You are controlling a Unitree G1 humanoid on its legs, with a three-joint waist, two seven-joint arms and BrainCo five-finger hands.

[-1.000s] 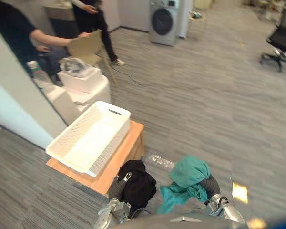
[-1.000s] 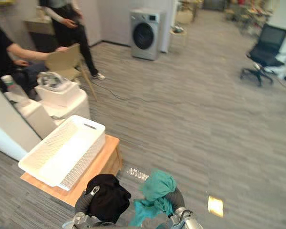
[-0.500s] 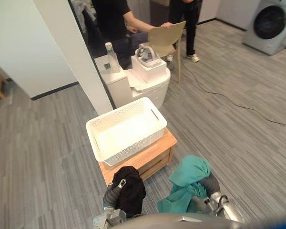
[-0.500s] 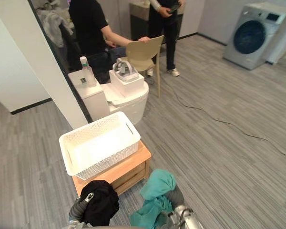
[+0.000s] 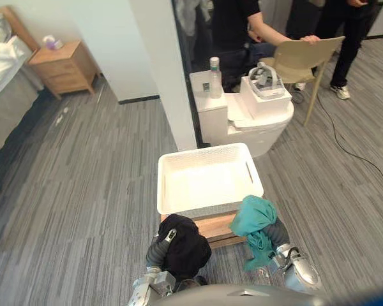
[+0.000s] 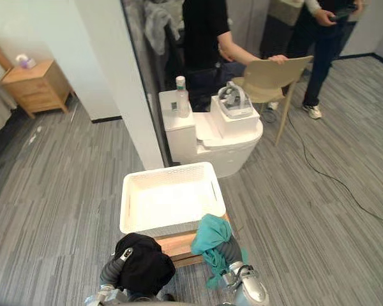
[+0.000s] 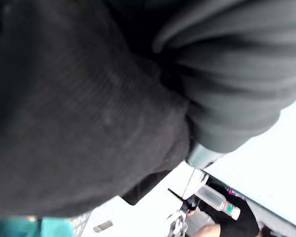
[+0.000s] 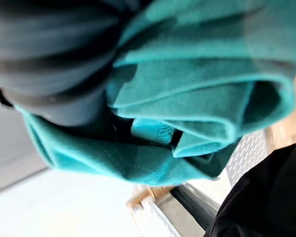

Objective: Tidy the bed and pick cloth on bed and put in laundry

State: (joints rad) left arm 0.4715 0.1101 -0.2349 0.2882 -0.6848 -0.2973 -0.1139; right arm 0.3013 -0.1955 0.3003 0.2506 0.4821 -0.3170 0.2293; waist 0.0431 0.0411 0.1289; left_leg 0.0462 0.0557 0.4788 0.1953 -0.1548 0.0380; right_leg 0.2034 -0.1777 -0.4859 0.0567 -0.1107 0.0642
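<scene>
Well: white basket [image 5: 207, 178], one, light rigid plastic, open top, frame centre, on low wooden counter [image 5: 218, 227]. Cloths, two: both soft, light, floppy, likely to slide off. Best bunched at thick middle. Black cloth [image 5: 184, 247] heaped over my left hand [image 5: 157, 254], lower centre. Teal cloth [image 5: 254, 220] draped over my right hand [image 5: 277, 234], at basket's near right corner. Clenched or loose: both clenched.
</scene>
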